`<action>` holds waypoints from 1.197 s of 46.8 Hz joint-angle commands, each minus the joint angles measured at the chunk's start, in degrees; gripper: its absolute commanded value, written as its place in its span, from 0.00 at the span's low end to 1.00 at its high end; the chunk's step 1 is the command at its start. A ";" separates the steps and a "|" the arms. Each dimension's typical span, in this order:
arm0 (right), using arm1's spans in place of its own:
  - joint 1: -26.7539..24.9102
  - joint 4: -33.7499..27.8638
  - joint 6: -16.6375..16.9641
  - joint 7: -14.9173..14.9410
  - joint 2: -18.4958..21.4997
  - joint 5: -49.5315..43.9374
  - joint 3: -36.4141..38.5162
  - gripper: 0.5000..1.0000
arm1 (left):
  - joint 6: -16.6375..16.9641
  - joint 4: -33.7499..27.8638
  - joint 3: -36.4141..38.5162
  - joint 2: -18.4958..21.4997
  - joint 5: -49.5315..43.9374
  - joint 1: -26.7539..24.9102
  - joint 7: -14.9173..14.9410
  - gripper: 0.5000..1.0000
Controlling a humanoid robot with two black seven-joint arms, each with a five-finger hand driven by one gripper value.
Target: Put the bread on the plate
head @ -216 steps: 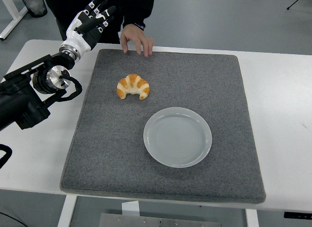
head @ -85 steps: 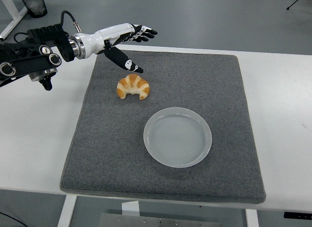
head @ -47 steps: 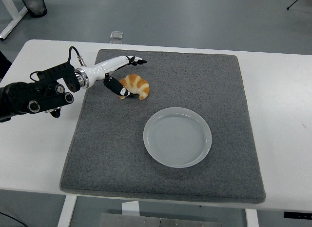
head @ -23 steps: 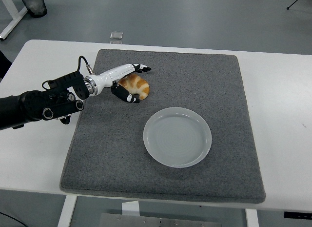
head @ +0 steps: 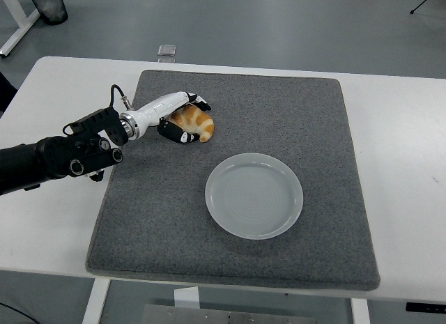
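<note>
A golden croissant-shaped bread (head: 197,122) lies on the grey mat (head: 279,115), up and left of the white round plate (head: 254,196). My left hand (head: 182,118) reaches in from the left and wraps the bread's left side: fingers curl over its top, the thumb presses its near edge. The bread still rests on the mat. The plate holds nothing. The right arm is out of sight.
The mat covers most of the white table (head: 397,136). A small grey object (head: 166,50) lies on the floor past the table's far edge. A bin (head: 49,5) stands at the top left.
My left hand came down from above the mat's far edge onto the bread and its fingers have closed around it. The person's hand at the mat's far edge has gone.
</note>
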 commanded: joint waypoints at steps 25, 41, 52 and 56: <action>0.00 0.00 0.00 0.01 0.00 0.00 0.00 0.90 | 0.62 0.14 -7.46 0.58 -0.08 -0.24 -0.12 0.00; 0.00 0.00 0.00 0.01 0.00 0.00 0.00 0.90 | -0.70 0.14 -7.03 6.02 -0.26 -5.41 0.14 0.00; 0.00 0.00 0.00 0.01 0.00 0.09 0.00 0.91 | -9.13 0.14 -6.85 12.09 -0.17 -17.19 0.32 0.00; 0.00 0.00 0.00 0.01 0.00 0.09 0.00 0.90 | -12.12 0.32 -6.76 12.27 -0.08 -21.32 0.41 0.00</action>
